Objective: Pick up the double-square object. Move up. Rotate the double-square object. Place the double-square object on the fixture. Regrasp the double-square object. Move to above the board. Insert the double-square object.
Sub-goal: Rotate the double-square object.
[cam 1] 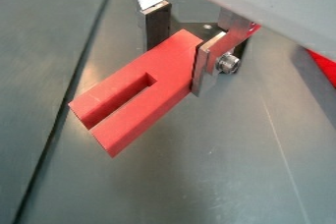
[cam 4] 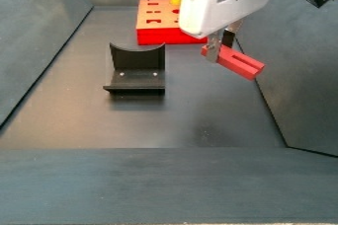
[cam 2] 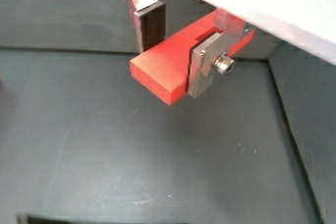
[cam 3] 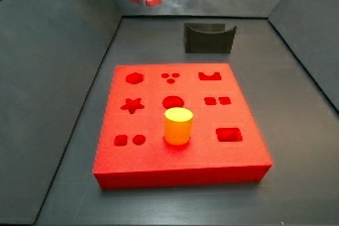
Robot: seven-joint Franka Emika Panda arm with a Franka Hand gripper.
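Dark floor, end effector (cam 1: 184, 43) gripping double-square object (cam 1: 132, 100)

The gripper (cam 4: 219, 47) is hanging above the floor (cam 4: 199, 111), clamping the double-square object (cam 4: 239, 63) between its fingers (cam 1: 210, 63), clear of everything below. In a side view the fixture (cam 4: 134, 69) is sitting on the floor left of the object, apart from it. The board (cam 3: 179, 121) is lying flat before the fixture (cam 3: 208, 37), with a cylinder (cam 3: 177, 126) standing upright in it.
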